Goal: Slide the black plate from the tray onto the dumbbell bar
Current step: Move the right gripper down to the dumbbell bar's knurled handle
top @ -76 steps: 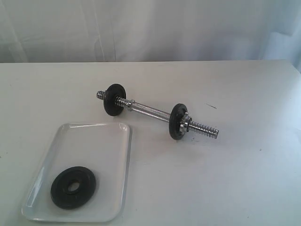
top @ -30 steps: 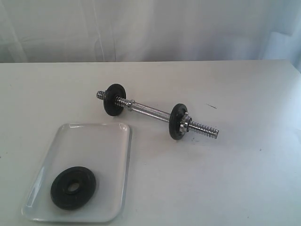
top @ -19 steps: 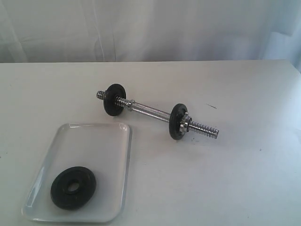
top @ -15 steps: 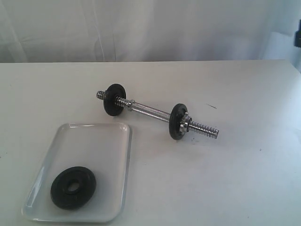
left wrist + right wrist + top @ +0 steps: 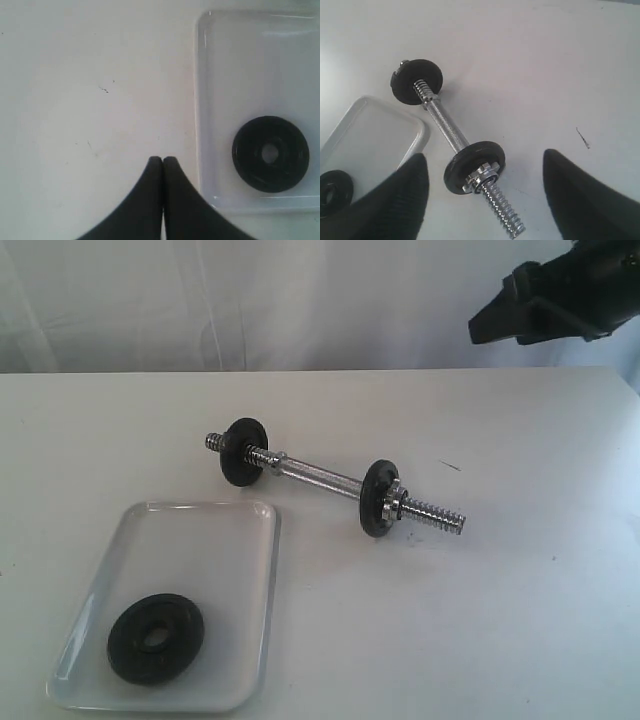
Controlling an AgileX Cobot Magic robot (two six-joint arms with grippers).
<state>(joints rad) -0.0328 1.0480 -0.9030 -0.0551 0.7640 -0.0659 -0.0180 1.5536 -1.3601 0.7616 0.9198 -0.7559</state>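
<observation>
The black plate (image 5: 270, 154) lies in the tray (image 5: 205, 100), beside our clenched left claw (image 5: 162, 159); our right claw (image 5: 484, 155) gapes wide.

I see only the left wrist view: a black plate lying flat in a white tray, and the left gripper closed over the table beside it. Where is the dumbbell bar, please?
Observer: The dumbbell bar lies on the table just beyond the tray, outside your picture.
Operator: Are both ends of it free?
Observer: No. In the exterior view it carries a left disc and a right disc, both black.
Operator: Is any thread left bare?
Observer: Yes, a long threaded end sticks out past the chrome nut at the right disc.
Operator: And the other arm?
Observer: The right gripper is open and holds nothing.
</observation>
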